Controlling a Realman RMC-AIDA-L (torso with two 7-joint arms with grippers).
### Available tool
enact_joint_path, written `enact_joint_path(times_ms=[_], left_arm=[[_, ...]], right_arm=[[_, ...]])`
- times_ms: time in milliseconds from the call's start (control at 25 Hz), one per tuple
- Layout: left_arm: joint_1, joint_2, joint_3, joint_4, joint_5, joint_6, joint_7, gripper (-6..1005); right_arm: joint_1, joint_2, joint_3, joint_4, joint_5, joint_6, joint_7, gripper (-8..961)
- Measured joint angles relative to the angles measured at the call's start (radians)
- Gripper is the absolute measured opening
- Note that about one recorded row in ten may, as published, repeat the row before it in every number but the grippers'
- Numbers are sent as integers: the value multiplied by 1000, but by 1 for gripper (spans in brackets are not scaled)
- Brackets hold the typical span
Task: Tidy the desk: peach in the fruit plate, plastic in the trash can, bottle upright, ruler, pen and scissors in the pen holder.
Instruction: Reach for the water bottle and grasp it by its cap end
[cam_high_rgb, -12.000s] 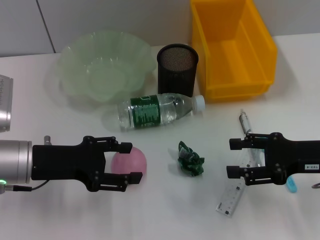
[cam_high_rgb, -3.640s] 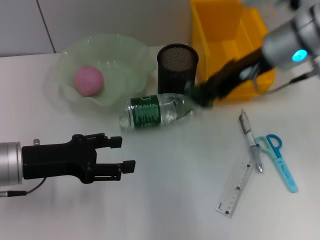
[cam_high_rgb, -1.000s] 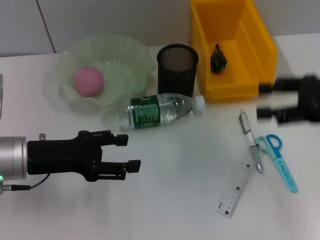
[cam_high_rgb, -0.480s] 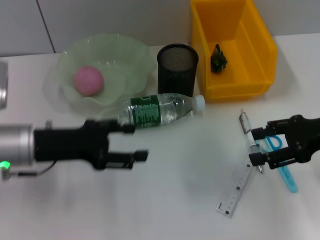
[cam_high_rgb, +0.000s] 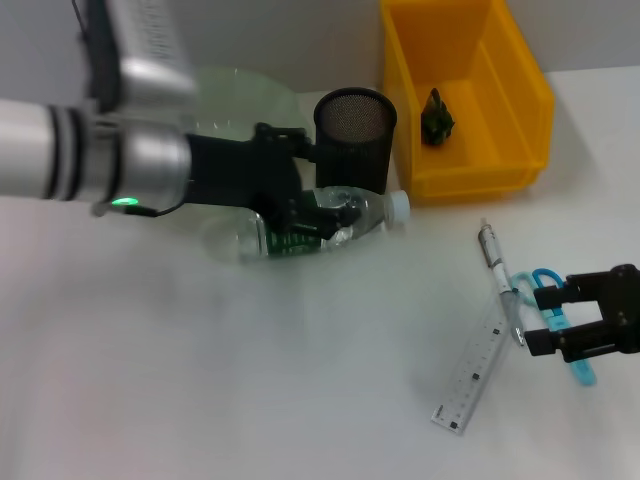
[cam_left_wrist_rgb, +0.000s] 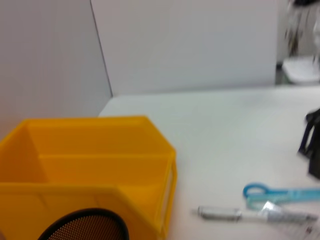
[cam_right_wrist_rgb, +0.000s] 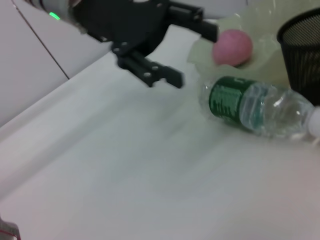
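The clear bottle (cam_high_rgb: 368, 210) with a green label lies on its side in front of the black mesh pen holder (cam_high_rgb: 356, 125). My left gripper (cam_high_rgb: 333, 185) hovers open over the bottle's label end, one finger over the bottle and the other behind it. The pink peach (cam_right_wrist_rgb: 232, 46) rests in the pale green fruit plate (cam_high_rgb: 240, 85); my left arm hides it in the head view. Crumpled green plastic (cam_high_rgb: 436, 115) lies in the yellow trash can (cam_high_rgb: 520, 120). My right gripper (cam_high_rgb: 545, 320) is open beside the blue scissors (cam_high_rgb: 585, 372), the pen (cam_high_rgb: 495, 262) and the clear ruler (cam_high_rgb: 468, 378).
The trash can stands at the back right, close beside the pen holder. My left arm's thick silver forearm (cam_high_rgb: 90, 165) crosses the back left of the white desk (cam_high_rgb: 250, 380).
My left arm has swung from the desk's front left up and right to the bottle. My right gripper has shifted slightly right and toward the desk's front, beside the scissors.
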Motion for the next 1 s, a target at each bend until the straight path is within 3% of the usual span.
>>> enact_joint_path(times_ms=[80, 160, 400, 760, 1000], left_arm=[[-10, -1, 36, 1, 10, -38, -5, 816], [-30, -3, 156, 7, 39, -151, -29, 816], [-40, -7, 266, 11, 113, -259, -76, 816], [-43, -8, 352, 10, 244, -360, -180, 815], [-44, -8, 358, 11, 270, -362, -195, 816]], right_arm=[[-7, 0, 1, 0, 0, 1, 7, 833], [-12, 2, 2, 0, -6, 1, 15, 833], [-14, 3, 3, 3, -12, 1, 29, 833], [-11, 2, 3, 12, -12, 1, 32, 834], [-9, 2, 3, 13, -12, 3, 33, 834]])
